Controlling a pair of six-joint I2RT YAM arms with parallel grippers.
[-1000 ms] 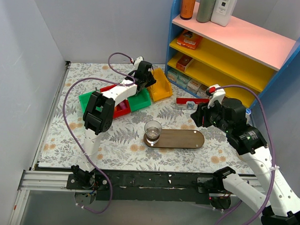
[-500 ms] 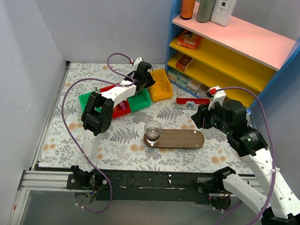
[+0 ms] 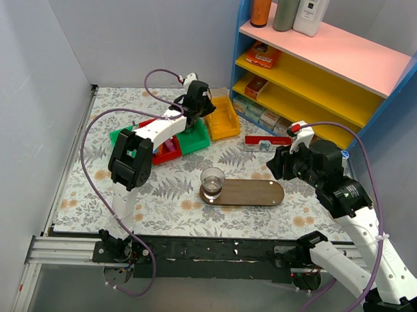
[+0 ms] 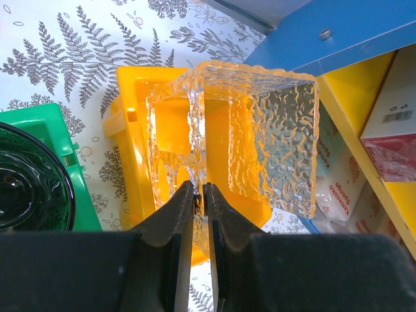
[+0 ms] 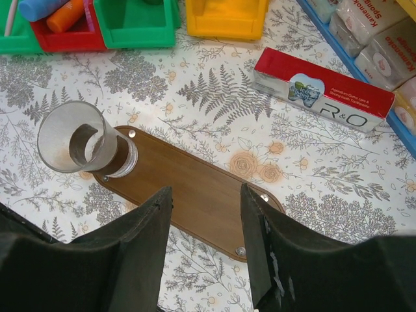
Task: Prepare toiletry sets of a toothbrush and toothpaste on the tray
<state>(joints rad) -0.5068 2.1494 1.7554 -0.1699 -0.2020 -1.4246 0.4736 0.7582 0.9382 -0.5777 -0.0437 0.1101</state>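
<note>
The dark-brown oval tray lies at the front centre, with a round clear glass on its left end. My right gripper is open and empty above the tray. My left gripper is shut on the wall of a clear textured cup, held over the yellow bin. A blue toothpaste tube and an orange-red tube show their ends in the red bin. I cannot make out a toothbrush for sure.
A green bin holds a dark green cup. Green, red and yellow bins stand in a row at the back. A red toothpaste box lies before the blue and yellow shelf on the right.
My left gripper has risen slightly and now holds the clear textured cup. My right gripper has hardly moved and stays open.
</note>
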